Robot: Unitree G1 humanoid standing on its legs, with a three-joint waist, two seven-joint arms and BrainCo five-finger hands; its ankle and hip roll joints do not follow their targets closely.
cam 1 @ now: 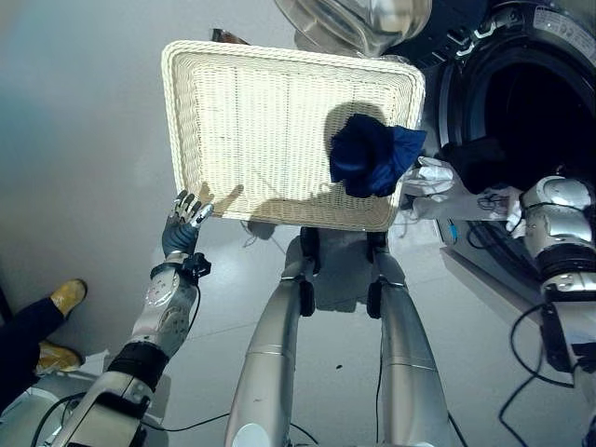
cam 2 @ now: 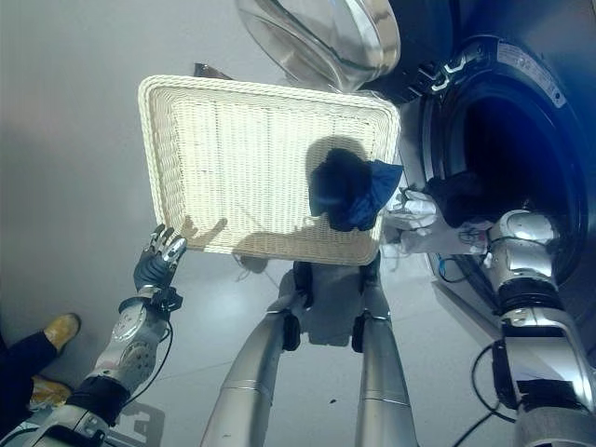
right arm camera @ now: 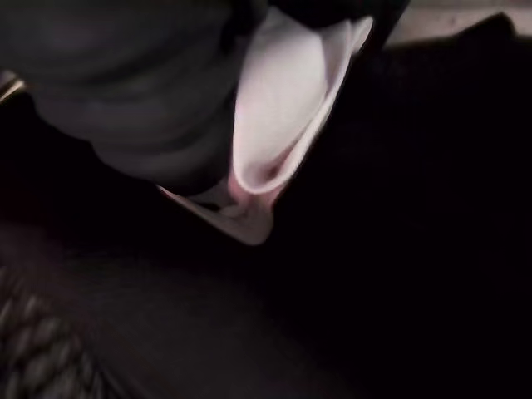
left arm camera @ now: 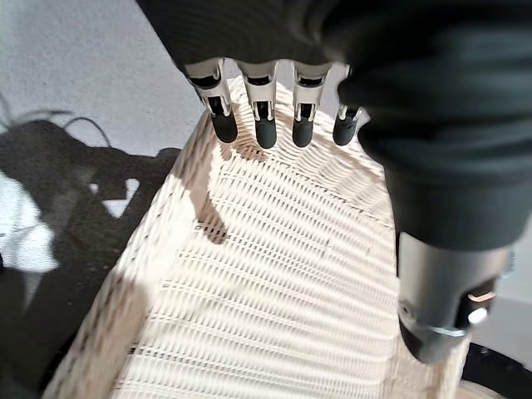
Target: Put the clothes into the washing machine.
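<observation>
Left hand [cam 1: 182, 226] relaxed at wicker basket [cam 1: 233, 121] corner. Blue garment [cam 1: 371, 155] inside, far side. Right hand [cam 1: 475, 163] in washing machine [cam 1: 521, 102] with white cloth [right arm camera: 278, 116]; grip unclear.

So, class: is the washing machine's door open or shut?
Open: the glass door is swung aside, and the dark drum opening is exposed.

From the head, your two eye views look steeply down from slightly offset spots and share the cream woven rectangular basket [cam 1: 279, 121] and the dark round washing-machine opening [cam 2: 521, 149] to its right. Your left wrist view looks along its fingers [left arm camera: 264, 125] at the weave from very close. Your right wrist view sits tight against white cloth [right arm camera: 283, 108] in darkness.
</observation>
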